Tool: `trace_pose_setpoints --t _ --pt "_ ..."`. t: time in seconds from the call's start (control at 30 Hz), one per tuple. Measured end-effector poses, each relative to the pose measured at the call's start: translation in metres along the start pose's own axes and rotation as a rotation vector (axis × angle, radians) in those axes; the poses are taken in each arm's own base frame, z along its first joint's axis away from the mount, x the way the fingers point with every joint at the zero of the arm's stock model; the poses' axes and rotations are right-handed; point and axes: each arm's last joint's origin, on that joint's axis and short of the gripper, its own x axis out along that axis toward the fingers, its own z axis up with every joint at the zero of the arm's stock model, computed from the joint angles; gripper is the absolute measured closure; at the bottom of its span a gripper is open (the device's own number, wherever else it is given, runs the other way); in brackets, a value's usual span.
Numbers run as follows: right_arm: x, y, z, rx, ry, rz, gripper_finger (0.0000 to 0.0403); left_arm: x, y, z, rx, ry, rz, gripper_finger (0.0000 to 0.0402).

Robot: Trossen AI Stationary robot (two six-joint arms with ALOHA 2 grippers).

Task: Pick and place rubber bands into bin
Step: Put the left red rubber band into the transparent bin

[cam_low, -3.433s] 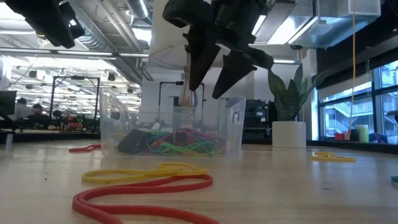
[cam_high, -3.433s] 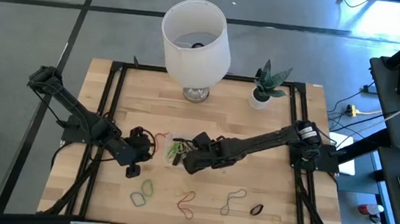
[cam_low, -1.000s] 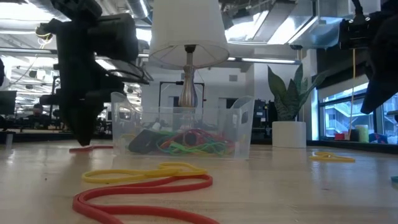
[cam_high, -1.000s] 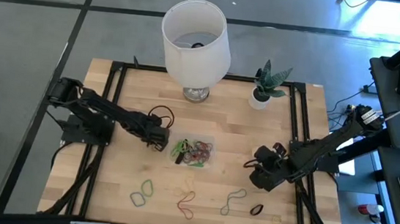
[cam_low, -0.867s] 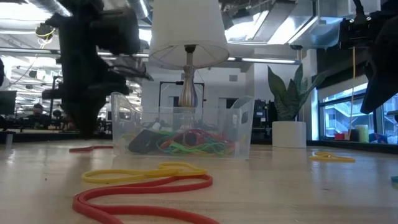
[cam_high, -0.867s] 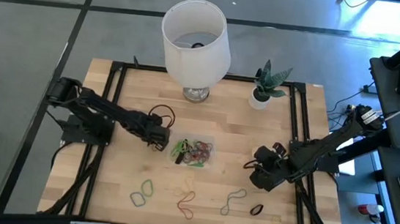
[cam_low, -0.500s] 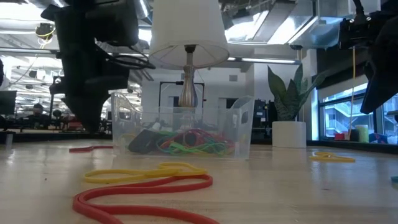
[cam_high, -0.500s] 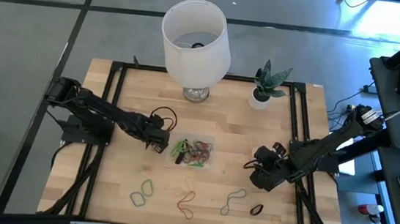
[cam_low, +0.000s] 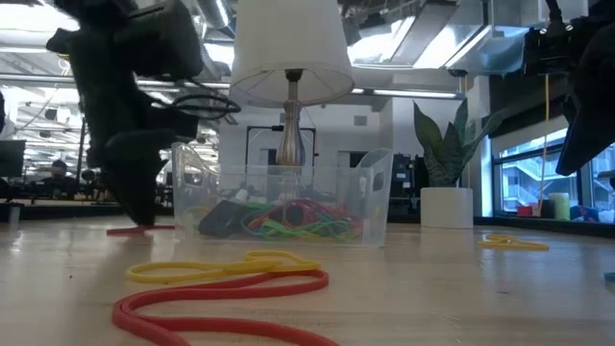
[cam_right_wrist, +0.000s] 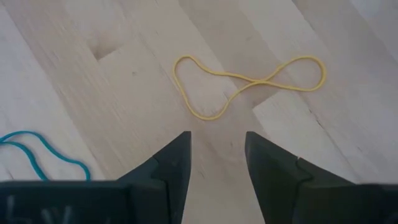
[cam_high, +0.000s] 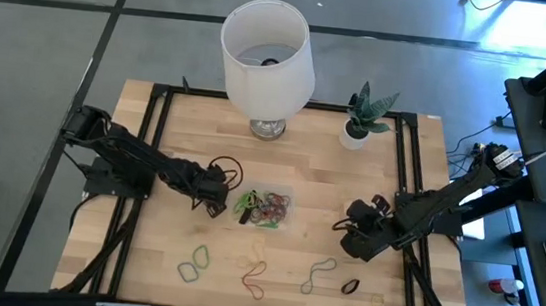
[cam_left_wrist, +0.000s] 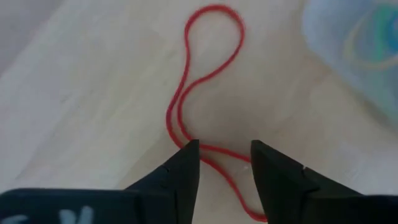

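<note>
1. The counter (cam_high: pixel 311 177) was pale wood with a visible grain and a smooth, matt finish, edged by a black metal frame (cam_high: pixel 161 90).
2. Just beside the left tool (cam_left_wrist: pixel 224 163), a red rubber band (cam_left_wrist: pixel 202 81) looked thin, smooth and matt on the wood.
3. Near that tool, the bin (cam_low: pixel 281 204) was clear, glossy plastic.
4. Ahead of the right tool (cam_right_wrist: pixel 217 163), a yellow rubber band (cam_right_wrist: pixel 249 79) looked dull and smooth.
5. Both tools' fingers (cam_right_wrist: pixel 171 168) were dark and matt, like plastic.
6. The lampshade (cam_high: pixel 266 57) looked white and matt.
</note>
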Motion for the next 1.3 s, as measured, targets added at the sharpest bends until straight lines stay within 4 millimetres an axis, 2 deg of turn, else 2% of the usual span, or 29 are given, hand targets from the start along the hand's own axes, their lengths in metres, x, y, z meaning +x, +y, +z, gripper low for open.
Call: trace_pose_setpoints --t 0.13,0.2,0.3,0.43,0.6,0.7,0.83,0.93,1.1,1.3 --pt "0.000 0.002 0.001 0.009 -0.007 0.016 0.0249 0.006 0.005 -0.007 -0.003 0.023 -0.023 0.0283" --pt "0.000 0.002 0.001 0.012 -0.009 0.021 0.0249 0.008 0.008 -0.011 0.004 0.039 -0.025 0.0311" --pt "0.000 0.002 0.001 0.014 -0.009 0.022 0.0249 0.008 0.006 -0.013 0.000 0.039 -0.020 0.0378" --pt "0.000 0.002 0.001 0.015 -0.010 0.023 0.0249 0.002 -0.001 -0.010 -0.023 0.030 -0.012 0.0399" --pt "0.000 0.003 0.001 0.017 -0.011 0.026 0.0249 -0.023 -0.015 0.000 -0.002 0.064 0.001 0.0400" --pt "0.000 0.003 0.001 0.017 -0.012 0.028 0.0249 -0.044 -0.020 0.006 0.017 0.085 0.072 0.0400" --pt "0.000 0.003 0.001 0.015 -0.012 0.028 0.0249 -0.075 -0.033 0.017 0.036 0.018 0.104 0.0400" --pt "0.000 0.003 0.001 0.014 -0.016 0.026 0.0249 -0.090 -0.041 0.022 0.051 -0.075 0.103 0.0400" --pt "0.000 0.003 0.002 0.013 -0.028 0.020 0.0249 -0.083 -0.036 0.017 0.015 -0.096 0.150 0.0393" --pt "0.000 0.003 0.002 0.011 -0.029 0.020 0.0249 -0.063 -0.031 -0.003 -0.014 -0.023 0.133 0.0326"
